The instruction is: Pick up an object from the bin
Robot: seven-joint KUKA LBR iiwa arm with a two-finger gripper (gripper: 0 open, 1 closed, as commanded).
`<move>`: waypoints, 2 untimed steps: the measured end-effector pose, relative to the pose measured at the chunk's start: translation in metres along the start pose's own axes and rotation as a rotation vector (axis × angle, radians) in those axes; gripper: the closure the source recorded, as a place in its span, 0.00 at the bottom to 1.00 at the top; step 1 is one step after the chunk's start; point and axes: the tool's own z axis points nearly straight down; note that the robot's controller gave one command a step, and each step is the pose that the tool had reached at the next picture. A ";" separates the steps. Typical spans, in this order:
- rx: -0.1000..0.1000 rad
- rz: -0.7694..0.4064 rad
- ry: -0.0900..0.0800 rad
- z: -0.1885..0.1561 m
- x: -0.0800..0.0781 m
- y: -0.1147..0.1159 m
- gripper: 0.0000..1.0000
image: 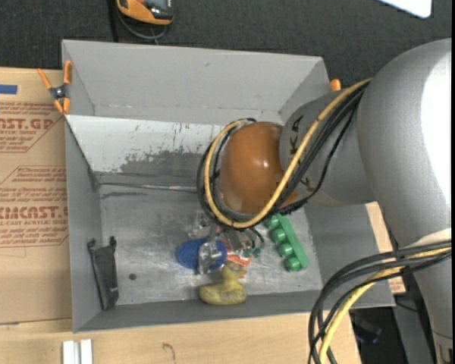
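The arm's grey link (409, 150) is closest, at the right. Its orange wrist cover (250, 169) and looped yellow-and-black cables (212, 174) hang over the middle of the grey bin (189, 82). Under the cover, the gripper (221, 243) is low over a small cluster near the front wall. It is mostly hidden, so I cannot tell whether it is wide or narrow.

Five things lie in the bin:
- One blue piece (187, 255), touching the gripper's left side.
- One red-and-white scrap (240, 261), partly covered.
- One yellow lump (223, 293), just in front.
- One green studded block (287, 243), to the right.
- One black strip (104, 271), well apart at the left wall.
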 end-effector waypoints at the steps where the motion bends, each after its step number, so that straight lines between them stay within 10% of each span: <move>1: 0.000 0.000 0.000 0.000 0.000 0.000 1.00; 2: 0.000 0.000 0.000 0.000 0.000 0.000 1.00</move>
